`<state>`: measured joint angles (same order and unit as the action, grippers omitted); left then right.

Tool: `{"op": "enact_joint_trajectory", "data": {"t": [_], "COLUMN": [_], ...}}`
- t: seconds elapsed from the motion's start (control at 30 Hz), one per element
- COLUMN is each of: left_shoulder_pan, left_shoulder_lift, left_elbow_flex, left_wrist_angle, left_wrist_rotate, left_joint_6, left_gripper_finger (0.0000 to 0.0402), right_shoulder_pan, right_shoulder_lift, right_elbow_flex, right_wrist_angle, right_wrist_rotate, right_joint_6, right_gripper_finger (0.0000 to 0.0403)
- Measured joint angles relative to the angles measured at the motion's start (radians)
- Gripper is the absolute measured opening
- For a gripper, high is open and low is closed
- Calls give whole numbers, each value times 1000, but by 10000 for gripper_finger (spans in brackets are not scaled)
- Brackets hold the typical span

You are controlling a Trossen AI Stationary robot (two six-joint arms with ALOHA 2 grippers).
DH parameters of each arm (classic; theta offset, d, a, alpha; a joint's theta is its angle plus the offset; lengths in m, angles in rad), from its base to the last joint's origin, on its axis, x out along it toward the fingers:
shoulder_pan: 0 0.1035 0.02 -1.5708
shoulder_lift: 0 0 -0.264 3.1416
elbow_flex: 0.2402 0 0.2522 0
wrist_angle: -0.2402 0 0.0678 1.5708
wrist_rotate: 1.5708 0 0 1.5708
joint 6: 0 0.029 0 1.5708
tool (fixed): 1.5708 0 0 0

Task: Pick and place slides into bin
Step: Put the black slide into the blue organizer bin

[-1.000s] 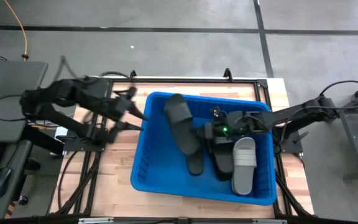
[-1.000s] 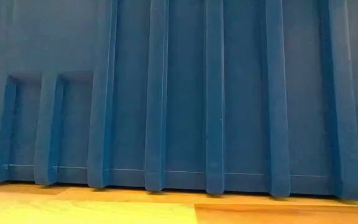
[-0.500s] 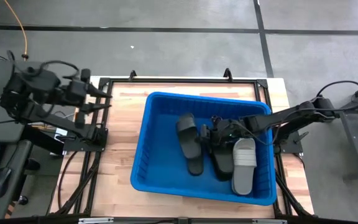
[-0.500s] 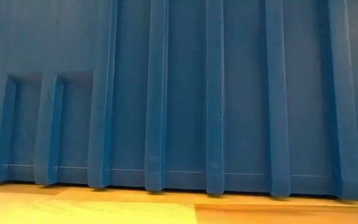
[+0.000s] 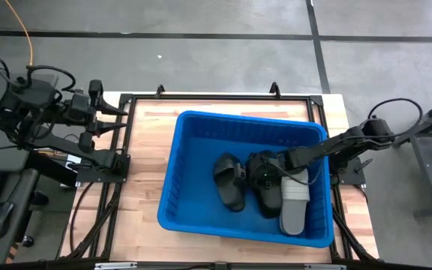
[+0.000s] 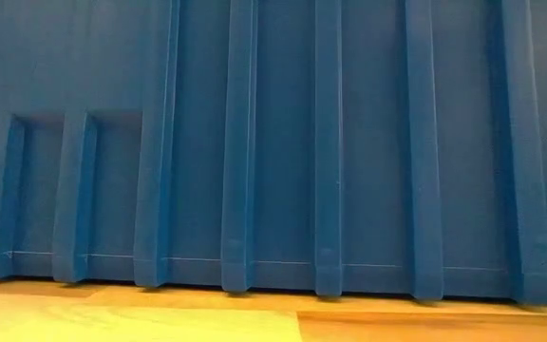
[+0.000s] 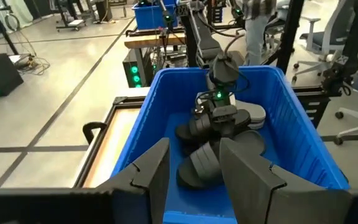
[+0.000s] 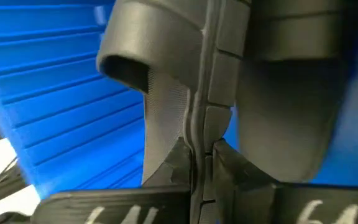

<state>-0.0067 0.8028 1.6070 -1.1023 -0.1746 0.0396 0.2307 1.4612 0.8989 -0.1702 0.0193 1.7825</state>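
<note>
High view: the blue bin (image 5: pixel 201 131) fills the table's (image 5: pixel 145 150) middle, with three slides lying side by side on its floor, long axes running front to back: a black slide (image 5: pixel 229 182), a second black slide (image 5: pixel 263 187) and a light grey slide (image 5: pixel 294 201). The right gripper (image 5: pixel 255 174) sits low inside, touching the middle black slide; in the right wrist view its fingers look closed on that slide, gripping it. The left gripper (image 5: pixel 113 120), fingers spread and empty, waits off the table's left edge.
</note>
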Motion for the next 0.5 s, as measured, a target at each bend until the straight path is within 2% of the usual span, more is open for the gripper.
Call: {"op": "enact_joint_trajectory", "data": {"t": [0.37, 0.5], "left_shoulder_pan": [0, 0], "left_shoulder_lift": [-1, 0], "left_elbow_flex": [0, 0], "left_wrist_angle": [-1, -2], "left_wrist_rotate": [2, 16], "left_joint_6": [20, 20], "left_gripper_finger": [128, 129], "right_shoulder_pan": [10, 13], "right_shoulder_lift": [80, 86], "right_elbow_flex": [1, 1], "right_wrist_angle": [-28, -55], "right_wrist_rotate": [-28, -21], "right_joint_6": [73, 103], "right_gripper_finger": [1, 30]}}
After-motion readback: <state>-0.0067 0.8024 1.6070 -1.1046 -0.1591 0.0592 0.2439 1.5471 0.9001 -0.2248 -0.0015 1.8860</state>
